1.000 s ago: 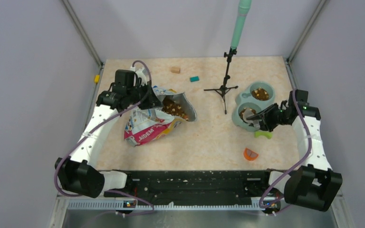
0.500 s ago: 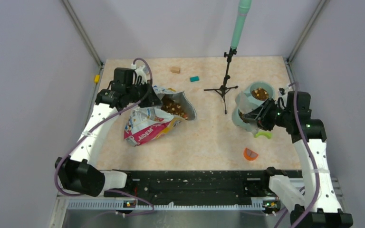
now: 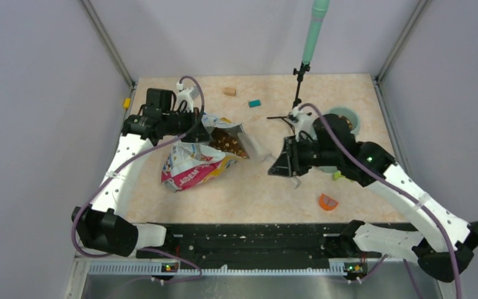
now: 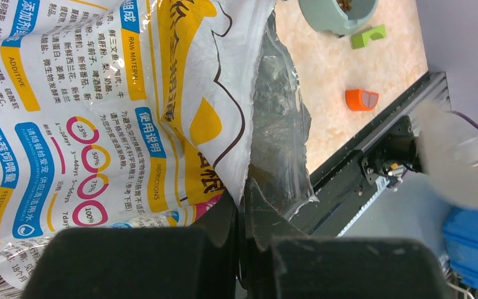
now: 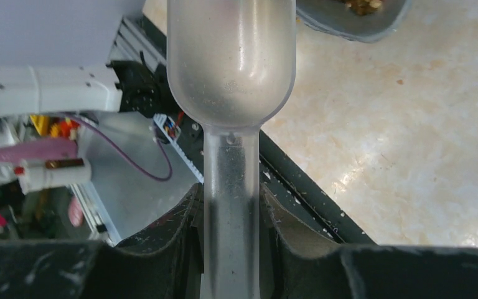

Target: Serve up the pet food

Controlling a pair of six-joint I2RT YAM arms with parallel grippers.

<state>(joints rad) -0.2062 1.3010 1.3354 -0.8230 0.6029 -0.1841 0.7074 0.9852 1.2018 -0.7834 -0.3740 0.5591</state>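
The crinkly yellow-white-pink bag lies on its side at the table's left, with its mouth facing right. Brown pet food shows inside the mouth. My left gripper is shut on the bag's upper edge, holding the mouth apart. My right gripper is shut on the handle of a translucent scoop. The scoop looks empty, and its bowl hangs just right of the bag's mouth. The grey-green double bowl sits at the right behind my right arm, with pet food in it.
A black tripod stand with a green pole rises between bag and bowl. A green block and an orange piece lie near the front right. Tan, teal and yellow blocks lie at the back.
My right arm has swung left from the double bowl across the table, carrying the scoop to the bag's mouth. The left gripper has kept its hold on the bag.
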